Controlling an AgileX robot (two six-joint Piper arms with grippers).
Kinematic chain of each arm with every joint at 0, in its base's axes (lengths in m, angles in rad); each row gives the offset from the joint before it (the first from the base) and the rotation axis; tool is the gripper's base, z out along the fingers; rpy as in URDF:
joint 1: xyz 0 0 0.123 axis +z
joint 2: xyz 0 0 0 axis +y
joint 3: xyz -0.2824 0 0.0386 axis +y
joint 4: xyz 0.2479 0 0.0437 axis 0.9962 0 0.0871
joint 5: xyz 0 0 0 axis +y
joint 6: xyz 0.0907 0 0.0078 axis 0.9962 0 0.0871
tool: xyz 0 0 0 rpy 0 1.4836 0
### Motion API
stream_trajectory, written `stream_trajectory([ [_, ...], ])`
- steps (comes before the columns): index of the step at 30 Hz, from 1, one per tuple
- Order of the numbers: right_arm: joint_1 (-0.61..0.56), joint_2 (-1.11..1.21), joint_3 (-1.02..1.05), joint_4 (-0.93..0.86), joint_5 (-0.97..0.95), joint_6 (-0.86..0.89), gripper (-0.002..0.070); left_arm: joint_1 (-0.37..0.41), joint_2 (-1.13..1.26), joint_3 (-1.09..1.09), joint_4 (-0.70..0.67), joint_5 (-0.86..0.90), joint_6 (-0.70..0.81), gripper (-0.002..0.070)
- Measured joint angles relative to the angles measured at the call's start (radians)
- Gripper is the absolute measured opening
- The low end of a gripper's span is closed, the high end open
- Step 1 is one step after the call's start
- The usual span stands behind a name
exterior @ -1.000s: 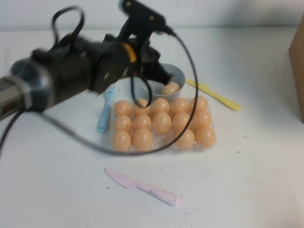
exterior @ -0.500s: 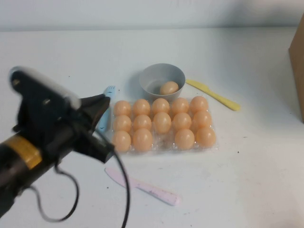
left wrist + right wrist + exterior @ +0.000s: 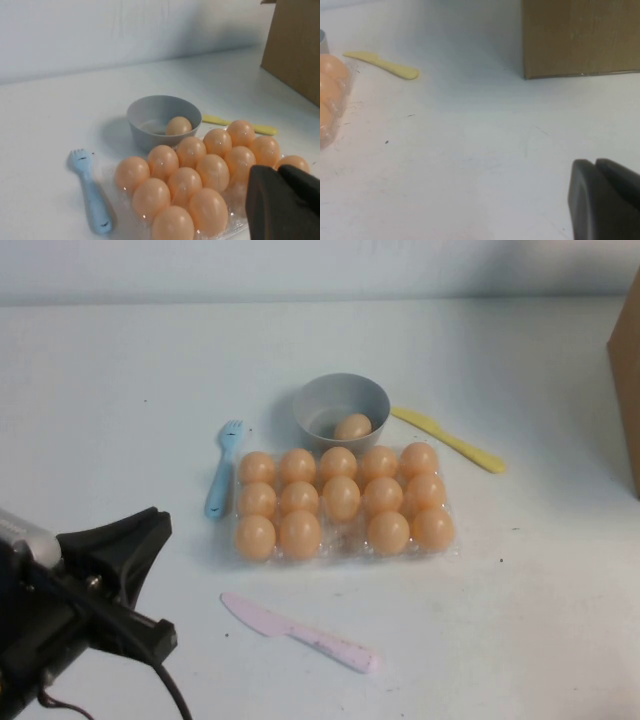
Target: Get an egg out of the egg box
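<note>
With one egg [image 3: 353,426] lying in the grey bowl [image 3: 318,400] beside the egg box [image 3: 345,549], the task looks done; left gripper [image 3: 120,585] sits closed and empty at the near-left, right gripper [image 3: 605,200] closed too, so parking remains.

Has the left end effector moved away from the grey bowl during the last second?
Yes. The left end effector, shut, has retreated from above the grey bowl to the near left corner.
</note>
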Motion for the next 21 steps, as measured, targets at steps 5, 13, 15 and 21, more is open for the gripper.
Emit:
stream_trajectory([
  [5,0.0,0.0,0.0,0.0,0.0,0.0,-0.0017,0.04,-0.094,0.002,-0.12,0.035,0.113,-0.0002],
  [13,0.0,0.0,0.0,0.0,0.0,0.0,-0.0017,0.199,-0.367,0.103,-0.17,0.107,0.182,-0.0002],
  [15,0.0,0.0,0.0,0.0,0.0,0.0,-0.0017,0.256,-0.445,0.146,-0.147,0.113,0.176,-0.0002],
  [21,0.0,0.0,0.0,0.0,0.0,0.0,-0.0017,0.457,-0.672,0.229,0.016,0.247,0.032,-0.0002],
])
